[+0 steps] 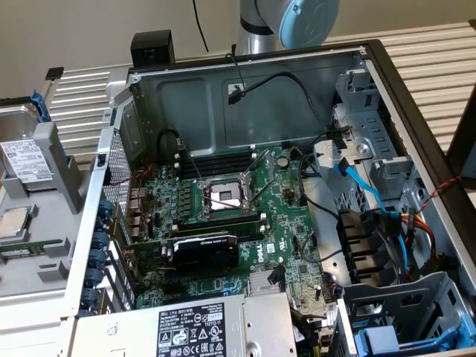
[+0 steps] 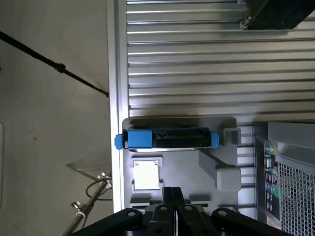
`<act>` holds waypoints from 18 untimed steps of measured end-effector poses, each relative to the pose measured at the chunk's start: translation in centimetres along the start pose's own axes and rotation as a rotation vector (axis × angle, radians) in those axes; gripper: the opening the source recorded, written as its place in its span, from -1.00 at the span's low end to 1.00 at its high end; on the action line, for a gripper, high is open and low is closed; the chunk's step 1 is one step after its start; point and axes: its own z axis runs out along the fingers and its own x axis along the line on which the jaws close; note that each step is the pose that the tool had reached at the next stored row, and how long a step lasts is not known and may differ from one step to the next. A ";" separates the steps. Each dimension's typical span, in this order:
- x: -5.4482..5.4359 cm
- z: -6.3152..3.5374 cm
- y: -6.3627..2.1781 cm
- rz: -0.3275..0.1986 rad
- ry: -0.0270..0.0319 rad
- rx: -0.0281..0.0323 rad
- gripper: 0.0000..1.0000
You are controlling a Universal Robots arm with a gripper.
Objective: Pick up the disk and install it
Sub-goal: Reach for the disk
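Well, my jaws are pressed fully together with nothing between them, hanging above the grey holder [image 2: 197, 169] and touching nothing in it. The disk [image 2: 167, 139] stands on edge in that holder, with blue frame at both ends, on the desk [image 2: 197, 64] at nine o'clock of the open computer case [image 1: 260, 89] in the exterior view. Descending closed, I judge I would strike its edge or nudge the processor chip [image 2: 146, 175] just beside it.

A ribbed metal worktop [image 1: 82, 104] carries a grey tray [image 1: 30, 294] at the exterior view's left, with an open computer case [image 1: 201, 104] just beside it.
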 end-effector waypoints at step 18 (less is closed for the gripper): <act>-0.2 0.01 0.14 0.000 -0.0009 -0.0001 -0.79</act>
